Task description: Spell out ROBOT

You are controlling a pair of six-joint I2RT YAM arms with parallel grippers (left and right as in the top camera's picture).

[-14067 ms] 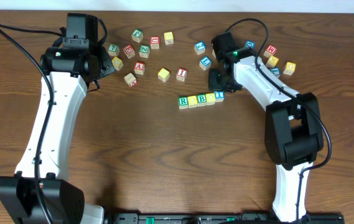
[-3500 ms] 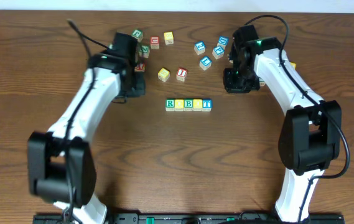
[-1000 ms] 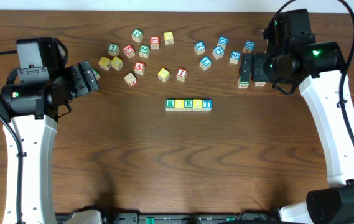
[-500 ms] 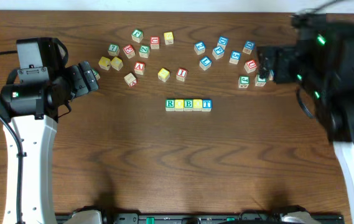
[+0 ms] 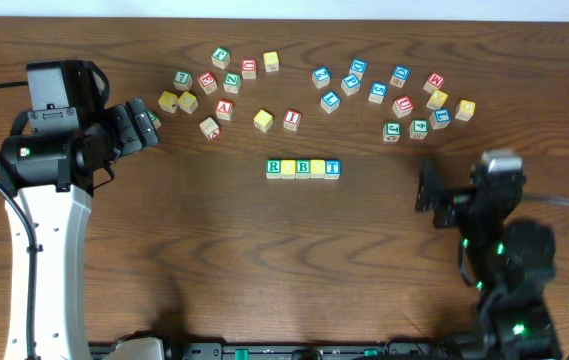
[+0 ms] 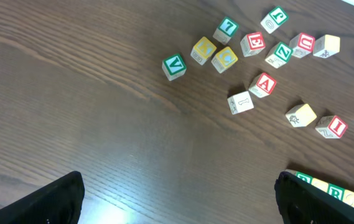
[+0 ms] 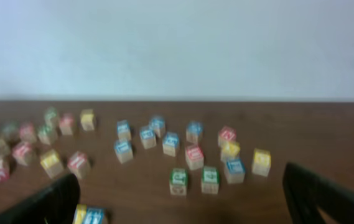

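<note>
Table [image 5: 264,260] bears cube row [image 5: 304,168] and loose cubes [image 5: 263,120].

A dark brown desk [image 5: 264,260] with a long, streaky wood grain fills nearly the whole overhead view, the grain running from side to side. Along its far edge a narrow pale strip [image 5: 294,6] shows. In the right wrist view a plain, pale bluish-white wall [image 7: 177,43] rises straight behind that far edge, bare and evenly lit. The light is soft and diffuse; shadows on the wood are faint, and a dull sheen [image 6: 117,208] lies on the surface in the left wrist view.
</note>
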